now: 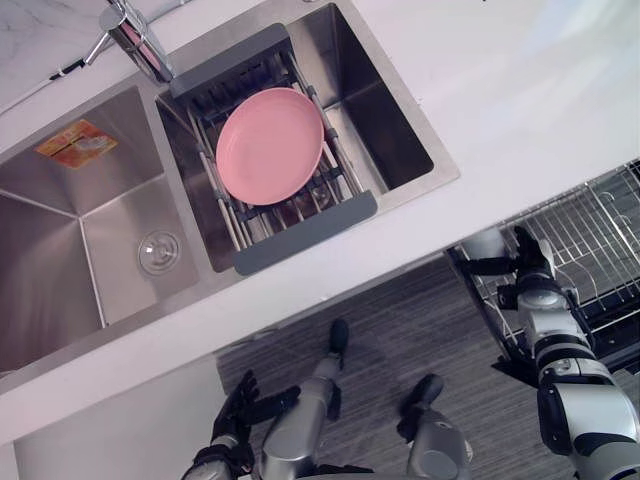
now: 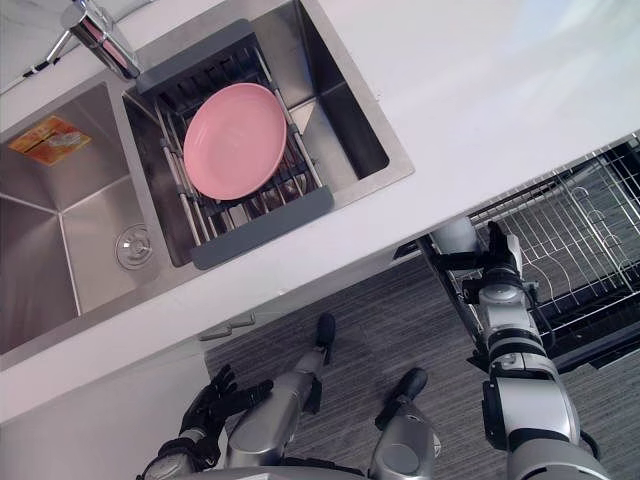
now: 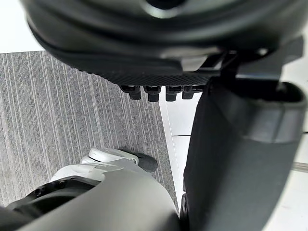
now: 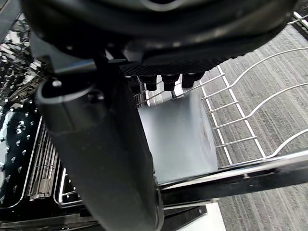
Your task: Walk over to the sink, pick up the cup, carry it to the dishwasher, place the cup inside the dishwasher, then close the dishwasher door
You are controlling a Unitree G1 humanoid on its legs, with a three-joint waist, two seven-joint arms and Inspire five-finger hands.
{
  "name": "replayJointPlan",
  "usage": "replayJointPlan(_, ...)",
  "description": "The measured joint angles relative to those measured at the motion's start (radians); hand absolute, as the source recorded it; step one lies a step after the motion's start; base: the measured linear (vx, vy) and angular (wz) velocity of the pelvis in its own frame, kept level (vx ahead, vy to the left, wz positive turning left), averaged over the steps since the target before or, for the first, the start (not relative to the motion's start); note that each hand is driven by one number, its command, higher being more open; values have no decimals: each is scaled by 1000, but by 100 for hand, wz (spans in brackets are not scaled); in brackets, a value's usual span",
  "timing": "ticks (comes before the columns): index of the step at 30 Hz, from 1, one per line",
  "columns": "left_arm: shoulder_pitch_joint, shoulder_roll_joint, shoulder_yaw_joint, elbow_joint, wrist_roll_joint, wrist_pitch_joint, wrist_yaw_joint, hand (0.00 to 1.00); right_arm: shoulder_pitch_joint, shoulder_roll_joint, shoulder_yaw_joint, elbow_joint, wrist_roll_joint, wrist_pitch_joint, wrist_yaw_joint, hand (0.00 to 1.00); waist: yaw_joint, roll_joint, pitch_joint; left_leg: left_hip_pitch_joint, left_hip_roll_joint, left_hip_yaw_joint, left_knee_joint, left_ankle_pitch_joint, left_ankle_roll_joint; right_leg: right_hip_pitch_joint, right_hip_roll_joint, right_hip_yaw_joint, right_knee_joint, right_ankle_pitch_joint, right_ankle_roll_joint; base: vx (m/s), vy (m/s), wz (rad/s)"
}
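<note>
- The cup (image 1: 484, 243) stands upright at the right hand (image 1: 530, 285), between thumb and opened fingers, at the end of the pulled-out dishwasher rack (image 1: 600, 225) nearest the sink (image 1: 60, 250).
- The next move is probably to draw the hand back. The cup lies just ahead of the palm, long axis vertical, with rack wires beside it.
- The right wrist view shows its grey wall (image 4: 175, 134) inside the wire basket (I cannot tell whether the base is seated).
- The left hand (image 1: 236, 402) hangs loosely spread below the surface (image 1: 500, 90), well apart from the cup.
</note>
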Motion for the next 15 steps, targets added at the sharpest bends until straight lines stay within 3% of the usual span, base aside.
replayJointPlan(3, 0, 0, 2, 1, -1, 1, 20, 100, 91, 45, -34, -135, 10, -5, -35, 100, -4, -9, -4, 24, 2, 14, 0, -1, -1, 23, 5, 8, -17, 4, 1, 17, -66, -12)
replayJointPlan(9, 8, -6, 105, 34, -2, 42, 85, 100, 370, 261, -113, -410, 138, -58, -72, 100, -40, -98, -96, 90, 35, 88, 0, -33, -14, 66, 39, 78, -73, 15, -9, 17, -79, -39)
replayJointPlan(11, 20, -22, 173, 57, -2, 44, 108, 100, 468, 327, -141, -512, 304, -112, -13, 100, -64, -124, -137, 131, 53, 135, -1, -50, -16, 84, 55, 125, -90, 20, -16, 9, -74, -70)
replayJointPlan(15, 37, -44, 282, 119, 4, 84, 167, 100, 650, 432, -212, -791, 621, -223, 164, 100, -113, -134, -190, 179, 98, 203, 7, -84, -20, 108, 97, 184, -121, 19, -34, -38, -86, -55)
